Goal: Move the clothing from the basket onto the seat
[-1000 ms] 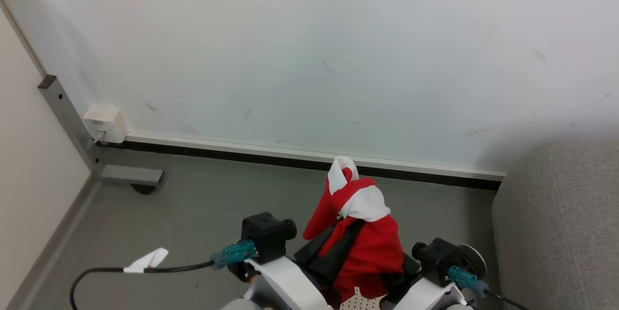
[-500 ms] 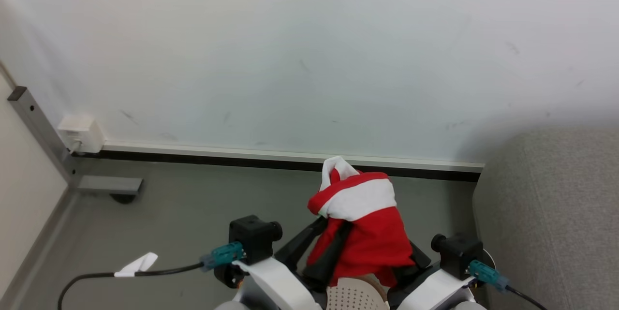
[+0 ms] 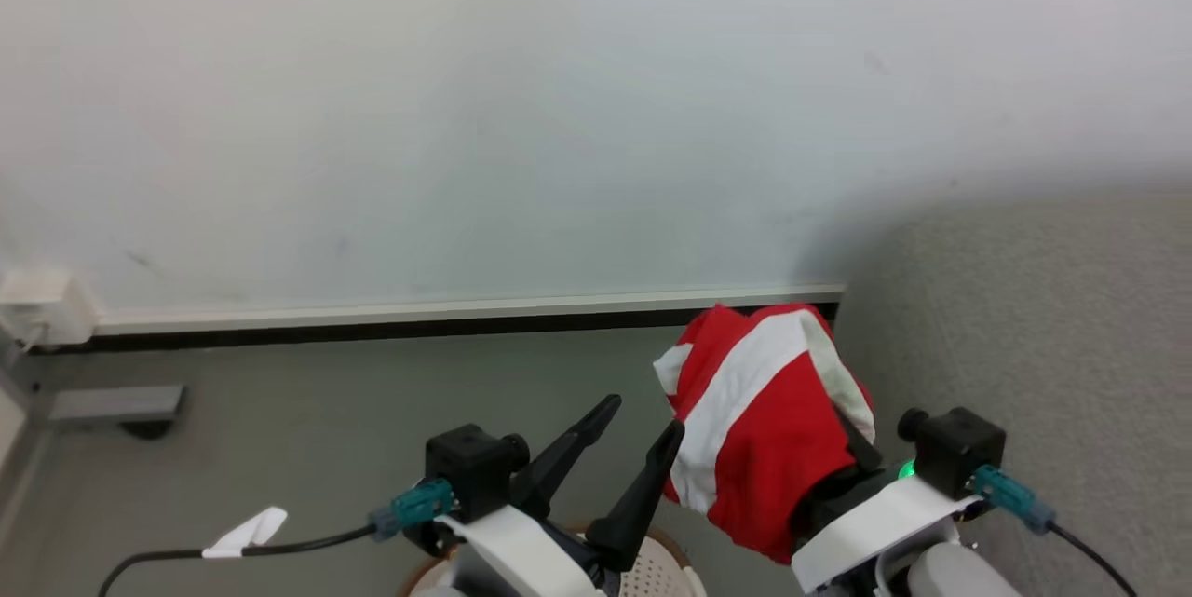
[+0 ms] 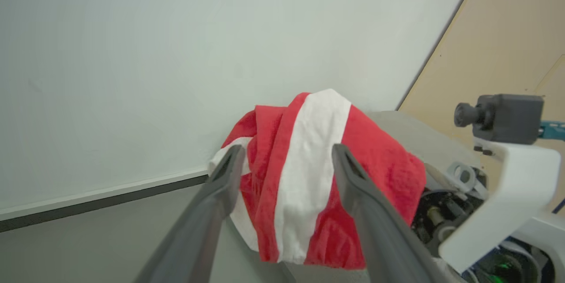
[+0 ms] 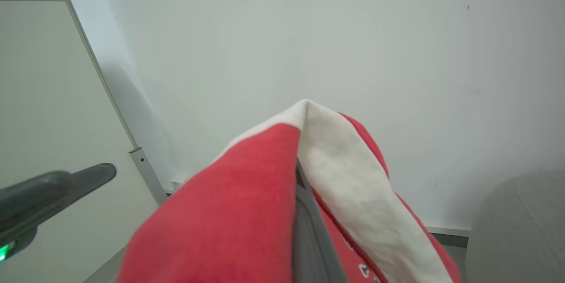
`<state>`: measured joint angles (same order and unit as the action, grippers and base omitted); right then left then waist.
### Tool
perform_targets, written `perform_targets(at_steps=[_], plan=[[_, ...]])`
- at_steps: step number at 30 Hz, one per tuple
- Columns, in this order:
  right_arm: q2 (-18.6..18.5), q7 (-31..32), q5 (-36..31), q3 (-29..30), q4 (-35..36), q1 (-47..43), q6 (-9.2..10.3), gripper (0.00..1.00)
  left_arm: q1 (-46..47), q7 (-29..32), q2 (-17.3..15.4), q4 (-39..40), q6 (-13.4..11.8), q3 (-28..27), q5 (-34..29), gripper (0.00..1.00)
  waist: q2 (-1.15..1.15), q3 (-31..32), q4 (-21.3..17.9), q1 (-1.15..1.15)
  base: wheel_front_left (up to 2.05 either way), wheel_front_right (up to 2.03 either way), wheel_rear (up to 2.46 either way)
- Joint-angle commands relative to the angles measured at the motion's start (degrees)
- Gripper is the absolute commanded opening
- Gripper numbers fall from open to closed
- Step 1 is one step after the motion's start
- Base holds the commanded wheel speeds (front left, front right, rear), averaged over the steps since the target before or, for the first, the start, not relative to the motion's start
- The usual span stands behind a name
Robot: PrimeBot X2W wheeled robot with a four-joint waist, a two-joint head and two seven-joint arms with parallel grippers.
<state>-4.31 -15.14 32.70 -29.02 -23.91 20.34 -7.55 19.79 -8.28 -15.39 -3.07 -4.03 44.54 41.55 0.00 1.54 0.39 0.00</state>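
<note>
Clothing hung soft and light from the right end effector, clamped on its folds; the left end effector gaped empty. Any bunched fold looked grippable.

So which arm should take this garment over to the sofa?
Right. The right gripper is shut on the red-and-white garment and sits beside the grey sofa; the left gripper is open and empty, above the basket.

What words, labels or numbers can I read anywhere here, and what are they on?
No text is legible.
On the red and white garment, small dark printed marks: too small and cut off to read.
The white tag at the head view's lower left: looks blank.
</note>
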Motion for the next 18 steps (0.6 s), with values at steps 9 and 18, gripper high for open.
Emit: perform_targets(at_steps=[9,18], plan=[[-3.2,0.0,1.0,5.0,4.3,1.8,0.12,0.0,0.8,-4.0,-1.2,-1.1,0.6,0.1,-4.0,1.0,0.0,-1.5,-10.6,0.0,0.0,0.0,0.0],[-5.3,0.0,0.1,10.0,8.2,0.4,0.12,0.0,2.1,-5.3,-2.2,-3.5,0.9,1.2,-7.3,1.0,0.0,-2.8,-19.5,0.0,0.0,0.0,0.0]])
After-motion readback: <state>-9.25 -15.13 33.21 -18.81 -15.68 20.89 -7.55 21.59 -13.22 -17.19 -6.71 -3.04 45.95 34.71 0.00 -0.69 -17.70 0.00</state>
